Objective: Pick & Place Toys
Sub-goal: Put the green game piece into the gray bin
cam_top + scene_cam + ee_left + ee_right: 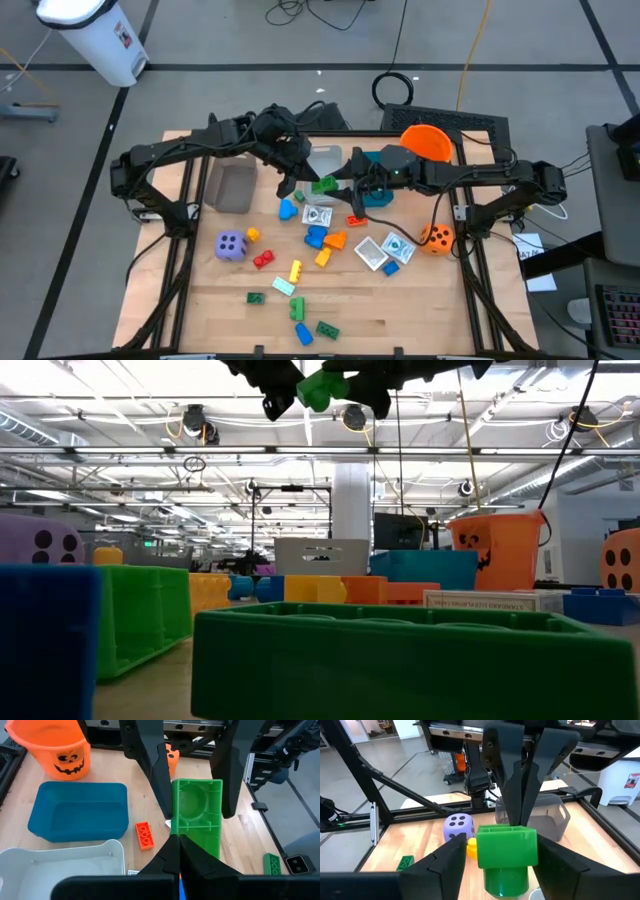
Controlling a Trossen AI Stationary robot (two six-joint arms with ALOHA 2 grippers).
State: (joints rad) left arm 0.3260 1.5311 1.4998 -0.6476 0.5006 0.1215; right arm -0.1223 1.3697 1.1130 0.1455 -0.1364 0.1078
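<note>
A green brick [323, 185] hangs high above the middle of the table, between my two grippers. In the left wrist view its hollow underside [195, 815] faces the camera. My left gripper [308, 183] is shut on the brick. My right gripper [502, 845] comes from the table's right and is open. Its fingers [157, 775] stand along the brick's two long sides. A narrow gap shows beside one finger [455, 857]. Other toys lie on the table below: a purple die [230, 245], an orange die [436, 238], small bricks and white packets [375, 250]. My left gripper pinches the green brick at the edge of its near end [176, 834] between its shut fingers. The fingers slant down from the table's far left. The brick is lifted clear of the table. Whether my right gripper touches the brick's sides, I cannot tell.
A white bin [325, 160], a teal bin [378, 192] and a grey bin [235, 187] stand toward the table's far side. An orange bucket [428, 142] stands at the far right. Loose bricks are scattered over the near half [295, 270].
</note>
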